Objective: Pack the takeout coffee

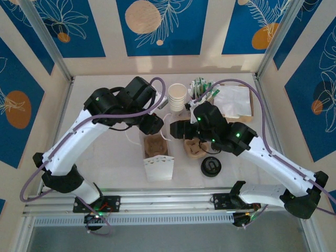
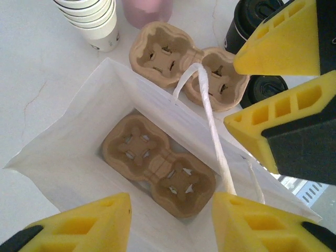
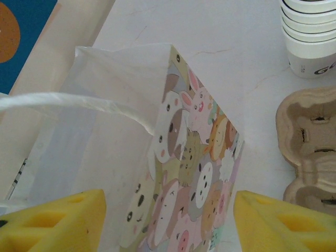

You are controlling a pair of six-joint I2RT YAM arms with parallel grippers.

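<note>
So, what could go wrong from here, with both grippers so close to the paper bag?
1. The white handle loops up beside the right gripper; it could snag there and tip the paper bag.
2. The left gripper hangs open above the carrier inside the bag; going lower carelessly might crush a wall.
3. The second carrier lies close outside and may be knocked.

White arm links [image 1: 73, 139], black joints [image 1: 105, 102], purple cables [image 1: 233, 80], yellow ribbed fingers [image 2: 79, 228]

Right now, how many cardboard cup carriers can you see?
2. One cup carrier lies at the bottom of the open paper bag; the other sits on the table just outside it. Nested ones beneath could be hidden.
</note>
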